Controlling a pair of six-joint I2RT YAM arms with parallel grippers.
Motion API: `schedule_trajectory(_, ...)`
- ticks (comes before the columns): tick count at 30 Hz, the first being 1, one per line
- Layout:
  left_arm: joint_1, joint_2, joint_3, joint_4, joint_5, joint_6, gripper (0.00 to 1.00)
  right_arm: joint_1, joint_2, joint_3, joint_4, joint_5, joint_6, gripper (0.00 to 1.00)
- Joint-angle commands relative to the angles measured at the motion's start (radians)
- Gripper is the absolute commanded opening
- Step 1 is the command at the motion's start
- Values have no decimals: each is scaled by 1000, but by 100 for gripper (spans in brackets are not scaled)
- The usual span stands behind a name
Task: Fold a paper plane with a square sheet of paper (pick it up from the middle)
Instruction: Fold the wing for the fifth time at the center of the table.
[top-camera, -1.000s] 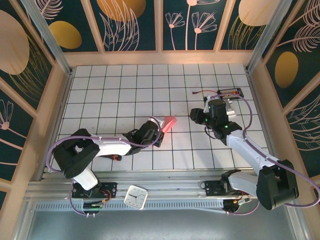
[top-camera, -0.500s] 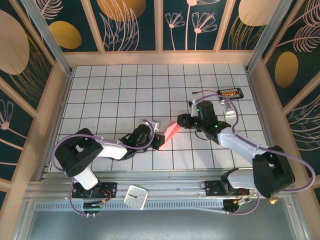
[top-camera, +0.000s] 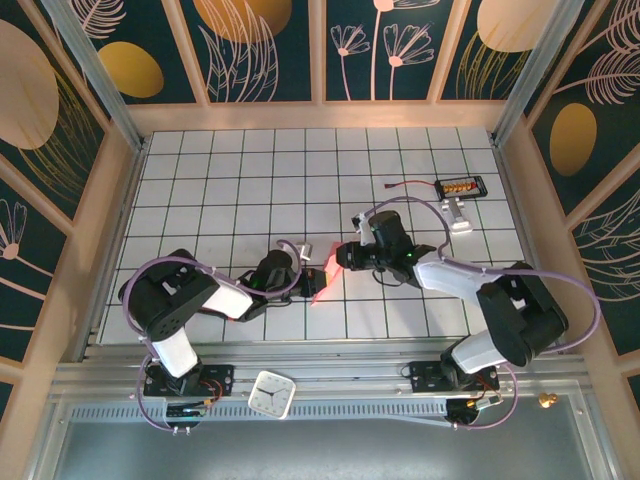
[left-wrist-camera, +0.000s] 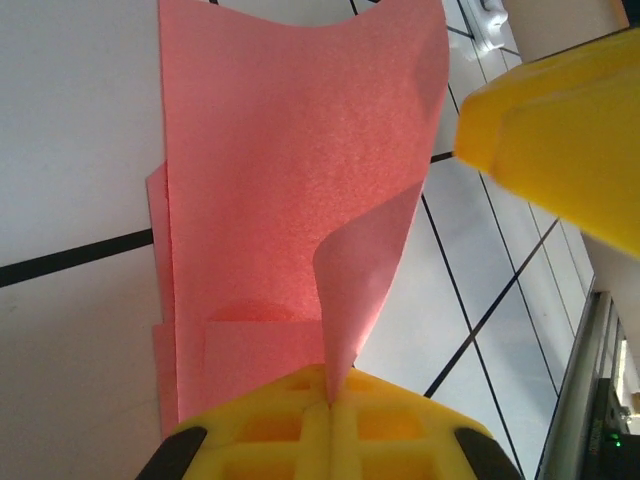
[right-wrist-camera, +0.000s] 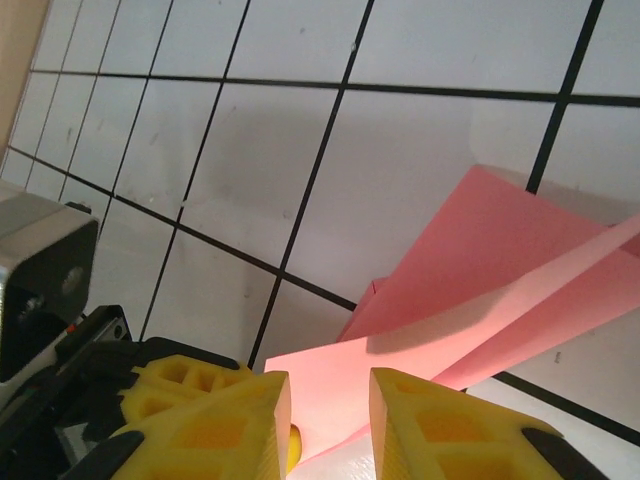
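The square sheet of paper is salmon pink and folded into long layered flaps, held up off the tiled table near its middle. My left gripper is shut on the narrow end of one upright flap, its yellow jaws pressed together around it. My right gripper meets the paper from the right. Its yellow fingers stand apart with a flat pink flap lying between them, not pinched. One right finger shows beside the paper in the left wrist view.
A black device with a red wire and a small white object lie at the back right of the table. A white square clock sits on the near rail. Wooden walls close in the table's sides.
My right arm has swung left from the back right to the paper, and its jaws have narrowed around a flap. My left gripper has moved slightly toward the near rail, still shut on the paper.
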Motion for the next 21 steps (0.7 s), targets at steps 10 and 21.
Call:
schedule_trajectory(10, 28, 67, -35, 169, 86, -139, 0, 14, 71, 58, 50, -46, -35, 25)
schedule_trajectory(21, 43, 128, -35, 265, 145, -260, 0, 14, 127, 71, 64, -54, -49, 24)
